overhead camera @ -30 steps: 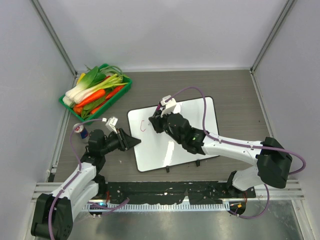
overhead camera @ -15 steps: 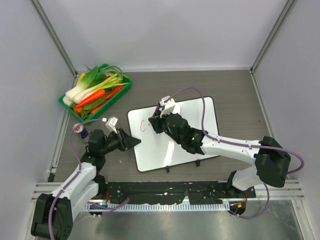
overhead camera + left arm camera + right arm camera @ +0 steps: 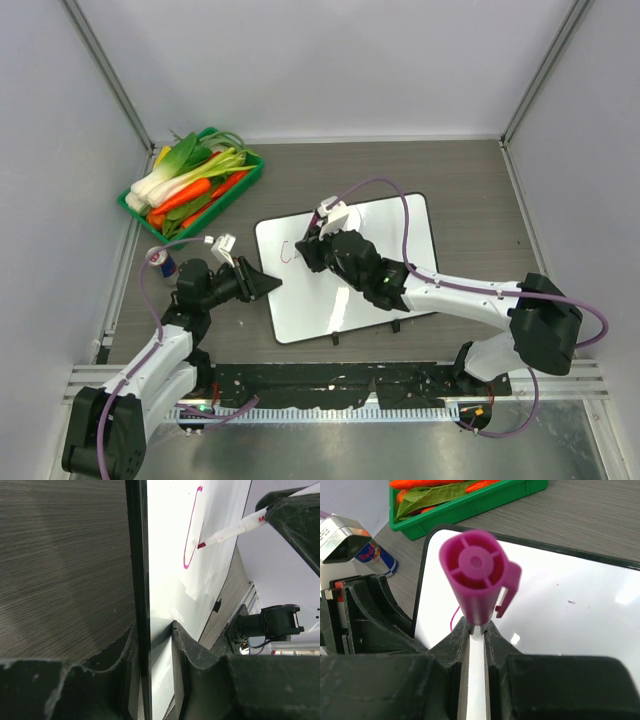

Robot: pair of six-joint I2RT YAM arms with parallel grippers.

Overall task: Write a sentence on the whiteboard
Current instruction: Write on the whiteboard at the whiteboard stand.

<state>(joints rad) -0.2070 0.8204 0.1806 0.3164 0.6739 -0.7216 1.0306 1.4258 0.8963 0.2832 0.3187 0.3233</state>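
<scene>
The whiteboard [image 3: 400, 240] stands propped up on the dark table, leaning. My left gripper [image 3: 270, 285] is shut on its left edge; in the left wrist view the black frame [image 3: 141, 580] runs between the jaws of that gripper [image 3: 152, 635]. My right gripper [image 3: 312, 250] is shut on a marker [image 3: 475, 575] with a magenta cap end, held at the board's upper left. The marker's tip [image 3: 202, 545] touches the board beside a pink curved stroke [image 3: 192, 530], the start of the sentence [image 3: 287, 250]. A short piece of the stroke [image 3: 454, 617] shows in the right wrist view.
A green tray [image 3: 235, 192] of leeks and carrots stands at the back left. A small drink can [image 3: 165, 262] stands left of my left arm. Grey walls close in the table on three sides.
My right gripper has shifted slightly with the marker, and the pink stroke has grown a little. The left arm and the board have not moved.
</scene>
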